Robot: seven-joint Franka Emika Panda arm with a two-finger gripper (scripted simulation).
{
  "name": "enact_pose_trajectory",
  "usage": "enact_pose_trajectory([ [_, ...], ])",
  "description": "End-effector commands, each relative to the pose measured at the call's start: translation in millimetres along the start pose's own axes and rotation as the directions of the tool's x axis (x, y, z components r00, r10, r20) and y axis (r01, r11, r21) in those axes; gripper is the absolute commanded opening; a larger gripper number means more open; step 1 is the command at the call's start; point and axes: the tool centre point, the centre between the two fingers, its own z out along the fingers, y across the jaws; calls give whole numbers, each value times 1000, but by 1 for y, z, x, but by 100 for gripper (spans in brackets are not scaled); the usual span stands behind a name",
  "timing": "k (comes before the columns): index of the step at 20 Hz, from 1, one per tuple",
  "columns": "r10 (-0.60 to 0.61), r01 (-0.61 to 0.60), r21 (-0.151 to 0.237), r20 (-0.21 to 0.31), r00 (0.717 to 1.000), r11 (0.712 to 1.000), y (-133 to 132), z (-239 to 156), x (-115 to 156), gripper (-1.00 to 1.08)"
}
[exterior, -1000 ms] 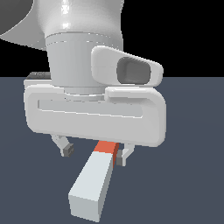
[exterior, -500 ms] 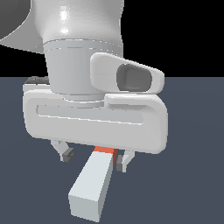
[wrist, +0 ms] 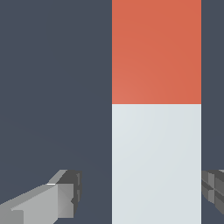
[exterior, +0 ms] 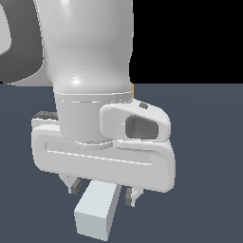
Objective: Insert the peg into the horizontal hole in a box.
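The peg [exterior: 97,213] lies flat on the dark floor; in the exterior view only its pale grey-white end shows, sticking out below the hand. In the wrist view its orange-red end [wrist: 156,52] and white part [wrist: 156,162] both show. My gripper [exterior: 102,191] is open and straddles the peg, one finger on each side. In the wrist view [wrist: 140,192] one finger [wrist: 59,201] stands well clear of the peg and the other [wrist: 214,186] sits right at its side. A thin orange sliver [exterior: 132,89] behind the arm may be the box; the rest is hidden.
The large white arm and hand [exterior: 104,156] fill most of the exterior view and hide what lies behind them. The dark grey floor [exterior: 209,166] spreads around the peg.
The hand has come down over the peg. The orange-red end, seen below the hand before, is now hidden behind it in the exterior view. The peg has not moved.
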Motion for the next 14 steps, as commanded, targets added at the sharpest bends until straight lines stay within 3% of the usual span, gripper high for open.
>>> enact_pose_trajectory([
  [1,0,0,-1,0,1000,1000,1,7,0,100],
  [4,0,0,-1,0,1000,1000,1,9,0,100],
  [5,0,0,-1,0,1000,1000,1,9,0,-100],
  [14,0,0,-1,0,1000,1000,1,9,0,-100],
])
